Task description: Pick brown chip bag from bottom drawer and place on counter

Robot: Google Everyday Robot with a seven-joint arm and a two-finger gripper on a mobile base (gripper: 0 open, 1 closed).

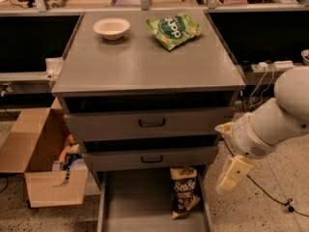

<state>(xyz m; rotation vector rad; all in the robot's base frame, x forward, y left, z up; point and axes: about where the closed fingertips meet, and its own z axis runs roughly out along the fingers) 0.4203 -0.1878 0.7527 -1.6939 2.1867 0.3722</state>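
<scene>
- Counter (145,66): grey cabinet top.
- Bottom drawer (140,202): pulled open.
- Gripper (231,175): hangs right of the drawer, clear of the bag; open.
- Brown chip bag (183,191): upright in the drawer, by its right wall.
- Green chip bag (174,29), white bowl (111,27): on the counter.

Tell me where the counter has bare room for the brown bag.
The counter is bare across its front half, from bowl and green bag to the front edge. The back strip is crowded. The pincer hangs beside the bottom drawer.
</scene>
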